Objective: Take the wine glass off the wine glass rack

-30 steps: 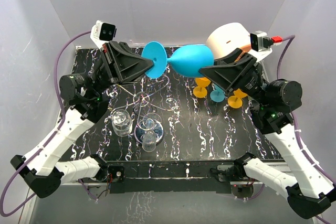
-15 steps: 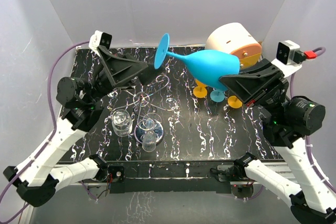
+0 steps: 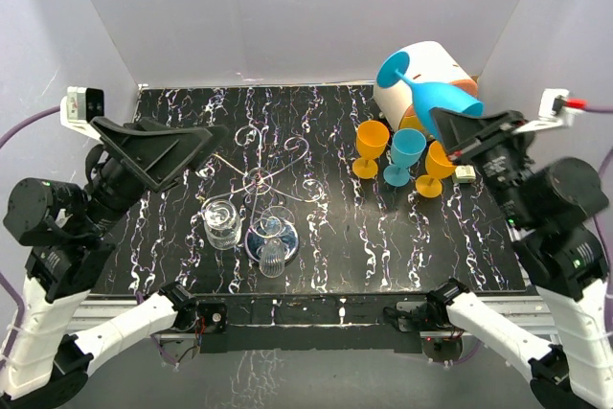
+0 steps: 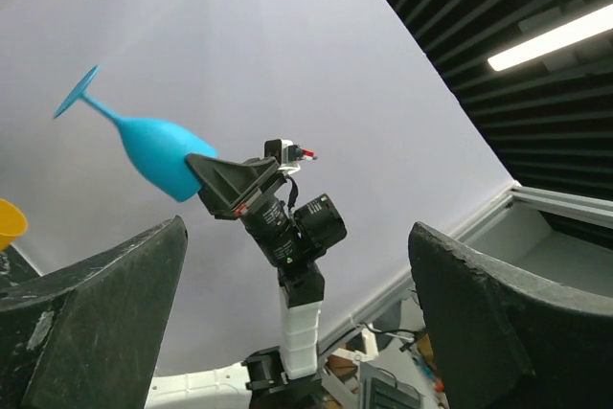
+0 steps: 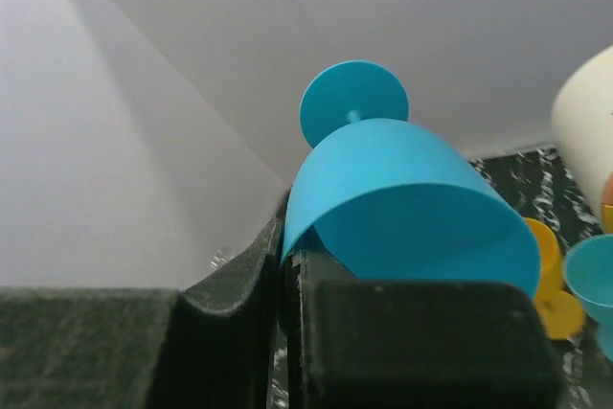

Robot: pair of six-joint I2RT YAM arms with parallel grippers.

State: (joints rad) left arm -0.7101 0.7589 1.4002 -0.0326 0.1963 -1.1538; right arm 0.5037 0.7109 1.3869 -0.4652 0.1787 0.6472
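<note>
Right hand [image 3: 458,131] pressed together on the bowl wall of the blue wine glass [image 3: 433,93], pinching at the rim. Glass tilted, foot up, well apart from the wine glass rack [image 3: 270,175], above the orange and blue goblets [image 3: 407,144] at the right rear of the desk [image 3: 383,237]. Left hand [image 3: 196,141] spread wide, holding nothing. Risk: a one-wall pinch may let the glass pivot or slip onto the goblets.
</note>
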